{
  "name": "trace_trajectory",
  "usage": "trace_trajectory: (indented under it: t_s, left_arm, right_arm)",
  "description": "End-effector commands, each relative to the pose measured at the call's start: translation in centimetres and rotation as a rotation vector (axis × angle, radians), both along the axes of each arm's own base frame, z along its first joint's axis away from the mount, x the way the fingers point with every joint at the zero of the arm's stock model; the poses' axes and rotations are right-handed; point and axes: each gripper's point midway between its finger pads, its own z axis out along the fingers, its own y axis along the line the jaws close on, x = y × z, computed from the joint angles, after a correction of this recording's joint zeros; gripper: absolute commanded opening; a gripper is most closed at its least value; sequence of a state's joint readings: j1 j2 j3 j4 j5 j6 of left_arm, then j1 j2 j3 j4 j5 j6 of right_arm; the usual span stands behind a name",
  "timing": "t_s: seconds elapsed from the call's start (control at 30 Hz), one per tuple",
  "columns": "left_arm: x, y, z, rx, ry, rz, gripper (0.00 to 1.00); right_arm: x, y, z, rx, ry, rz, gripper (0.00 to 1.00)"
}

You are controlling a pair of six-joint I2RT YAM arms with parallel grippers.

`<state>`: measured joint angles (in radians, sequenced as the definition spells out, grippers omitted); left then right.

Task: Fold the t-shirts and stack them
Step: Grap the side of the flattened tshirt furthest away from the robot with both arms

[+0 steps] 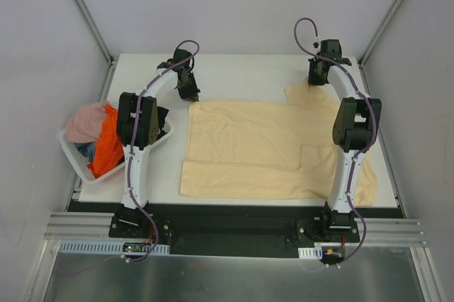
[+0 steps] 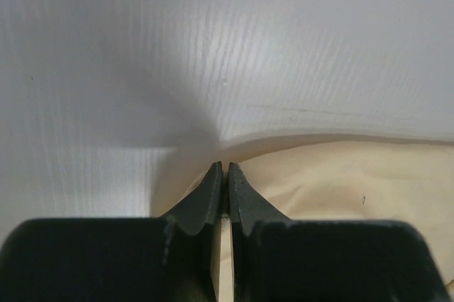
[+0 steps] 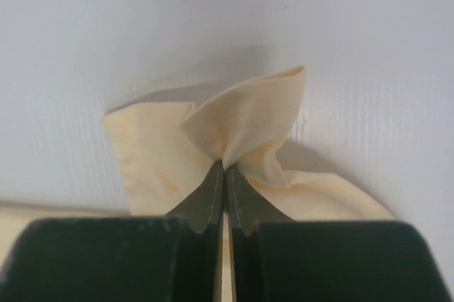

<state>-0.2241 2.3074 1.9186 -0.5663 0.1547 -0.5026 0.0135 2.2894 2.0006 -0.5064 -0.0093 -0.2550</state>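
Note:
A pale yellow-beige t-shirt (image 1: 248, 149) lies spread on the white table. My left gripper (image 1: 189, 94) is at its far left corner. In the left wrist view the left gripper (image 2: 222, 169) is shut, with the shirt's edge (image 2: 340, 174) running into the tips. My right gripper (image 1: 312, 82) is at the far right sleeve. In the right wrist view the right gripper (image 3: 225, 167) is shut on a puckered fold of the yellow cloth (image 3: 248, 121). A dusty pink shirt (image 1: 86, 121) and a bright orange shirt (image 1: 108, 147) lie in the basket. A black garment shows there too.
A white plastic basket (image 1: 69, 149) stands tilted at the table's left edge, beside the left arm. Grey walls close in the table at the back and both sides. A black rail runs along the near edge.

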Motion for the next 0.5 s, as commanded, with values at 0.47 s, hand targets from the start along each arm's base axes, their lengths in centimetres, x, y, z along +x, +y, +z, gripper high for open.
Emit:
trace_trajectory:
  t_s: [0.47]
  left_arm:
    - [-7.4, -1.4, 6.5, 0.041, -0.104, -0.1, 0.0]
  right_arm:
    - [-8.0, 0.7, 8.9, 0.075, -0.157, -0.041, 0.01]
